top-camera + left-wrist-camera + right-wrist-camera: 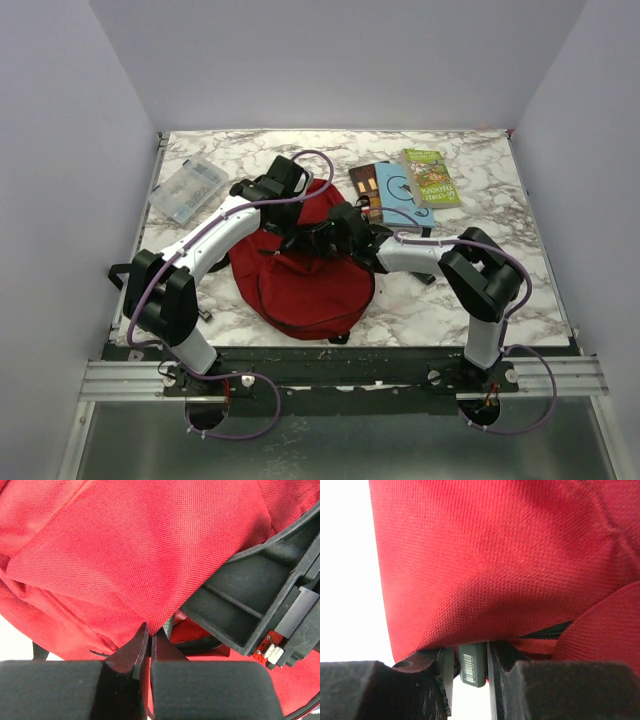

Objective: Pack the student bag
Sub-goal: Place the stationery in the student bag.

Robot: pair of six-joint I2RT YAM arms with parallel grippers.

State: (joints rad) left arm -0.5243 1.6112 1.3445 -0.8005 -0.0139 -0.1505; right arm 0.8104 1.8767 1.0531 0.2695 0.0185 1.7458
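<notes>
Student bag (310,285) fabric, one fold of it, sits pinched between the pressed-together fingers (127,657) of the left gripper (149,639). The right gripper (470,652) clamps a small dark barcode-labelled block (472,669) under the red cloth. The bag lies mid-table (450,300) — books (405,185) at its one o'clock, clear case (188,188) at ten.

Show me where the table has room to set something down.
Bare table lies right of the right arm, nearer than the books; a smaller patch sits between the bag and that arm's base. A thin strip runs along the far edge, case to books. The middle is crowded: both arms meet over the bag.
</notes>
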